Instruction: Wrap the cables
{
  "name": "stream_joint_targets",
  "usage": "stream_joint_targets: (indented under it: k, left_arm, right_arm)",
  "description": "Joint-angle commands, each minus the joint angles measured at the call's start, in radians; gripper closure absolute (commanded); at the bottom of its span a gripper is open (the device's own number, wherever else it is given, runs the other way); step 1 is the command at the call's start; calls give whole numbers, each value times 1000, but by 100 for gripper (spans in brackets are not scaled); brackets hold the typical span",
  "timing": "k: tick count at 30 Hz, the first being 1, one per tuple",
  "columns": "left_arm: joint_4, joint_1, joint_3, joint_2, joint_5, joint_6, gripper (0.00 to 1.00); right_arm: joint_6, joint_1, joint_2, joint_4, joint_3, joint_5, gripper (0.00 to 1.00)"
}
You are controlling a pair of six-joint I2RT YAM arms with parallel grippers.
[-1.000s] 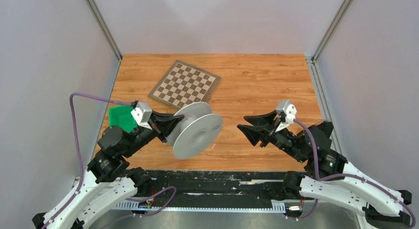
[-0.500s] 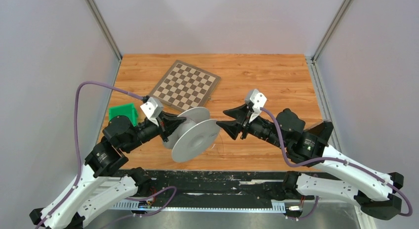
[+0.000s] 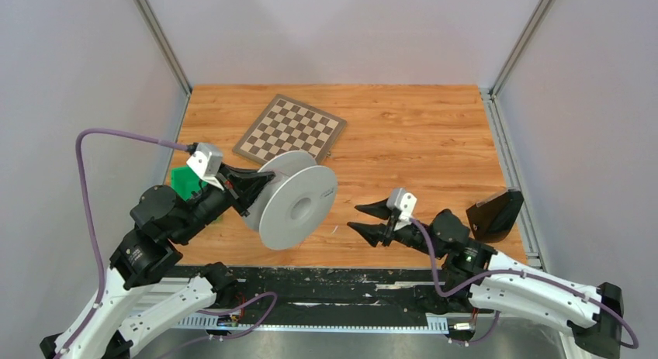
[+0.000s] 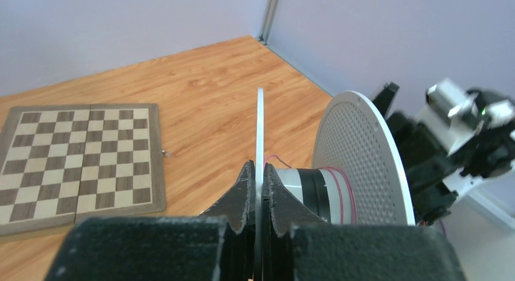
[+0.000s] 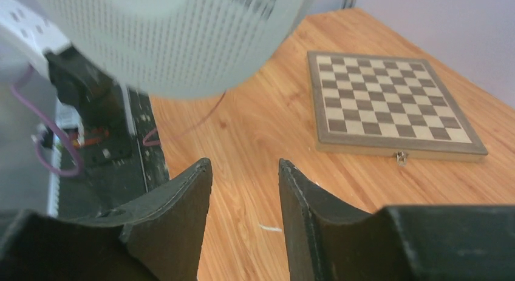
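A grey spool [image 3: 295, 208] hangs tilted above the table's front left. My left gripper [image 3: 260, 190] is shut on the edge of its rear flange [image 4: 260, 129]. In the left wrist view the fingers clamp that thin flange from both sides, and a thin red cable [image 4: 337, 193] loops round the hub beside the perforated front flange [image 4: 358, 159]. My right gripper [image 3: 355, 218] is open and empty, well above the wood to the right of the spool. Its wrist view shows the spool [image 5: 176, 38] above, with a thin red cable [image 5: 200, 120] trailing over the table toward the front edge.
An open chessboard [image 3: 291, 132] lies at the back left of the wooden table [image 3: 419, 142]. A green block [image 3: 182, 182] sits behind my left arm. A black strip [image 3: 349, 285] runs along the front edge. Grey walls close in on both sides.
My right gripper has pulled away from the spool, down and toward the front edge. My left gripper has shifted the spool slightly left and back.
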Motion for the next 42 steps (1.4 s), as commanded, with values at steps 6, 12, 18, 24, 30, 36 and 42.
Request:
stream_joint_targets:
  k: [6, 12, 18, 24, 30, 36, 42]
  left_arm:
    - [53, 3, 83, 34, -266, -99, 100]
    - [51, 3, 91, 44, -355, -115, 100]
    - [36, 3, 131, 74, -381, -111, 100]
    - [8, 3, 145, 87, -400, -130, 100]
    - [-14, 3, 154, 101, -401, -146, 100]
    - [-25, 3, 179, 129, -388, -160, 100]
    - [-38, 3, 183, 139, -383, -165, 100]
  right_arm:
    - [-477, 186, 175, 221, -65, -37, 51]
    - [-859, 319, 355, 271, -77, 170, 47]
    - [-1077, 320, 551, 233, 16, 246, 45]
    - [-1161, 320, 746, 252, 93, 246, 44]
    - [-1240, 324, 870, 388, 102, 245, 45]
    - [-1324, 305, 971, 458, 133, 262, 43]
    - [-1391, 270, 1066, 505, 148, 291, 42]
